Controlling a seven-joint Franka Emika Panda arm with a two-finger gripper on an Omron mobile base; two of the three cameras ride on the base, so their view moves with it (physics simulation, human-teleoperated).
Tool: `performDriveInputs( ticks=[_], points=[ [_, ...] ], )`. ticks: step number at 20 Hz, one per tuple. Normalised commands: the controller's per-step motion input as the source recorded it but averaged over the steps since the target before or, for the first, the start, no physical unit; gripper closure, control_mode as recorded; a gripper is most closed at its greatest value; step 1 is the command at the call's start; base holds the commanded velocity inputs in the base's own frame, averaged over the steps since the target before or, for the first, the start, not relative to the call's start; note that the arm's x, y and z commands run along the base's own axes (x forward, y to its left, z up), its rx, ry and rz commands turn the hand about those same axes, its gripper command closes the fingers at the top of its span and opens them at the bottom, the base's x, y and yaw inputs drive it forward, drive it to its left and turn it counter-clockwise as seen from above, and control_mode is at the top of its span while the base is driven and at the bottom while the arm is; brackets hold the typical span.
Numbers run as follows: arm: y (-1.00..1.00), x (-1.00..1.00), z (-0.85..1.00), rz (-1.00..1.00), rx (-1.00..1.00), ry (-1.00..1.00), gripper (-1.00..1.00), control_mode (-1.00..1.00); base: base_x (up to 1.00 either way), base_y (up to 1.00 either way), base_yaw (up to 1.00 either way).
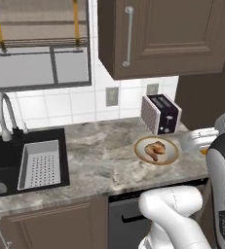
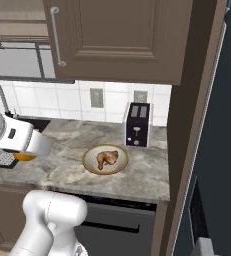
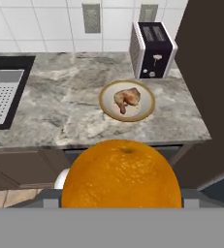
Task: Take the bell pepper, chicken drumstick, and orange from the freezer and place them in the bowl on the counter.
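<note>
Here the end effector (image 3: 120,206) grips the orange (image 3: 120,177), the chicken drumstick (image 3: 126,99) lying in the bowl (image 3: 145,111).

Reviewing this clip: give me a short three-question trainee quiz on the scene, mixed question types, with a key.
1. True or false: the chicken drumstick lies in the bowl.
2. What does the end effector hold? A) bell pepper B) orange C) nothing
3. Which appliance stands on the counter just behind the bowl?

Key:
1. True.
2. B; the fruit sits at the fingers in the hand view.
3. The toaster.
</note>
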Motion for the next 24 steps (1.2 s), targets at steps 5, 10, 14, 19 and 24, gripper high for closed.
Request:
performDriveInputs(
  ticks=[5,10,14,19,24],
  points=[
    [0.00,0.00,0.00,0.00,0.00,0.00,1.00,1.00,0.41,-0.02,0.07],
    [0.00,0.00,0.00,0.00,0.00,0.00,1.00,1.00,0.43,0.00,0.01],
    [0.00,0.00,0.00,0.00,0.00,0.00,1.00,1.00,0.39,0.00,0.00],
    [-0.06,0.07,-0.03,0.00,0.01,0.01,1.00,-1.00,0.18,-0.15,0.00],
    [-0.23,0.51,-0.23,0.00,0.03,0.11,1.00,-1.00,0.00,0.00,0.00]
  ],
)
